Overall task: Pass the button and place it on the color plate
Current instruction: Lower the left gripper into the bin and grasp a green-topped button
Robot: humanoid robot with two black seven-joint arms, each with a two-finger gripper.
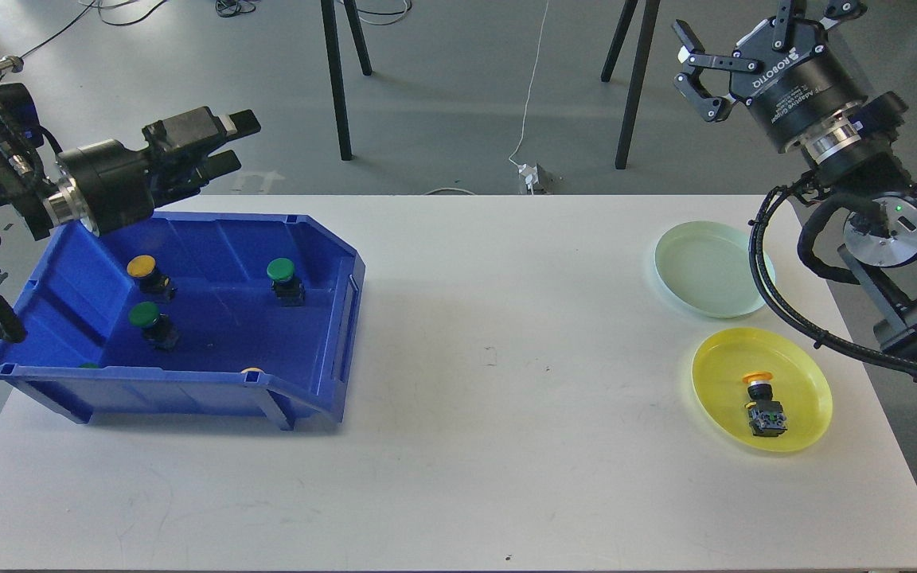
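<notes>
A blue bin (212, 391) on the left of the white table holds a yellow-capped button (143, 268) and two green-capped buttons (281, 271) (145, 317). Two more caps peek over its front rim. A yellow plate (717, 374) at the right holds an orange-capped button (763, 400) lying on its side. A pale green plate (705, 270) behind it is empty. My left gripper (232, 143) is open and empty, above the bin's back edge, right of its middle. My right gripper (745, 36) is open and empty, raised high beyond the table's far right corner.
Black stand legs (337, 76) and a white cable with a plug (532, 177) are on the floor behind the table. My right arm's cables hang beside the pale green plate.
</notes>
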